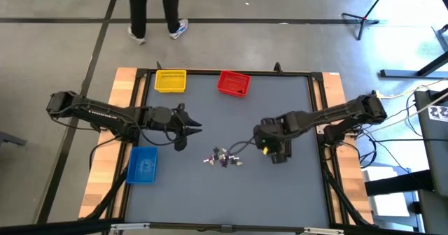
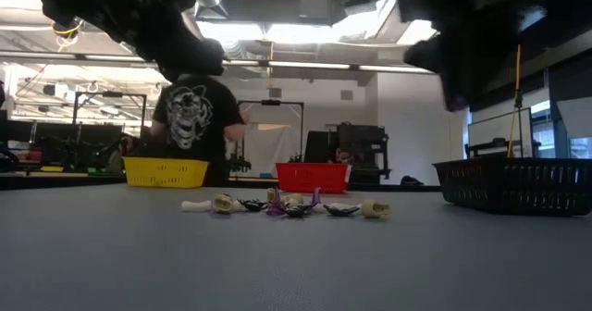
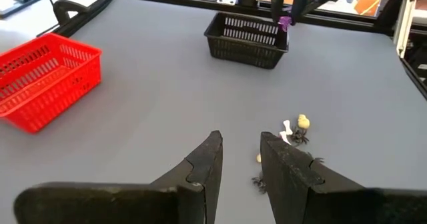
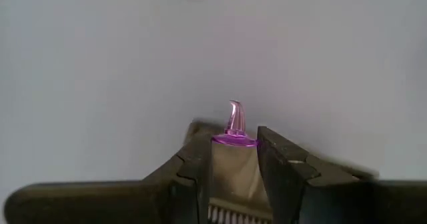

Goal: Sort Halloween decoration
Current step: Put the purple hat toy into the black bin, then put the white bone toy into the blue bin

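Our right claw [image 4: 235, 159] is pinching a tiny purple witch hat [image 4: 234, 127] by its brim, up over the black bin [image 3: 247, 39]. It looks light, stiff and slick, so the brim edges seem the safest grip. Left claw [image 3: 240, 159] hangs spread and empty near the remaining trinkets [image 1: 224, 157] mid-table. The grey table [image 1: 280, 193] looks smooth; a person stands behind it.
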Robot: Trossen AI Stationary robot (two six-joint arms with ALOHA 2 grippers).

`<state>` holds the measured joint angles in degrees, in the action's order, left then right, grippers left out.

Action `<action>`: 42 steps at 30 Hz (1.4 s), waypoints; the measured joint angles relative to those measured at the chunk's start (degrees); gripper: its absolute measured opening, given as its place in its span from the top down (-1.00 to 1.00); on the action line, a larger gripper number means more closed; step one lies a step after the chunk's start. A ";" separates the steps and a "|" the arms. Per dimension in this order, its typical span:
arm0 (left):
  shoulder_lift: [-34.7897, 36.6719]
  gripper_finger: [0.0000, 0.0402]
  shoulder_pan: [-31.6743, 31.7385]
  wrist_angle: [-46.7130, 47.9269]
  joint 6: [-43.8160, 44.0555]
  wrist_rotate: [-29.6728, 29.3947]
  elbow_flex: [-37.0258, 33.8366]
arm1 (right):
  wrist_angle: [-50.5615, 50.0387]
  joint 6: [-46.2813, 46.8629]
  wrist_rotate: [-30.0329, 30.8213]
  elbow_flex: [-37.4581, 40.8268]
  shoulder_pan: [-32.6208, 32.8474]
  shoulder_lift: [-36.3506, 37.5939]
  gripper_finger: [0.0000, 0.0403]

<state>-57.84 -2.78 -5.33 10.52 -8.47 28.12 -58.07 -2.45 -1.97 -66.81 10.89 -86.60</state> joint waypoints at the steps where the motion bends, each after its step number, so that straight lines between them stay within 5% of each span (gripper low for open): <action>1: 0.00 0.53 -0.21 -0.03 0.01 -0.02 0.00 | -0.50 0.81 0.83 0.64 0.60 0.20 0.48; 10: 0.00 0.53 -2.35 0.01 0.02 0.00 0.00 | -8.83 9.74 7.87 4.52 3.79 0.32 0.48; 23: 0.00 0.53 -2.96 0.03 1.25 0.00 0.00 | -8.43 9.83 7.38 5.60 3.76 0.31 0.46; 42: -0.10 0.50 -2.94 0.03 7.45 -4.74 -0.01 | -7.84 9.80 7.36 5.60 3.72 0.30 0.02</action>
<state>-57.94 -5.72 -5.30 17.97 -13.21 28.11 -65.91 7.35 5.39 -61.21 14.61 -86.30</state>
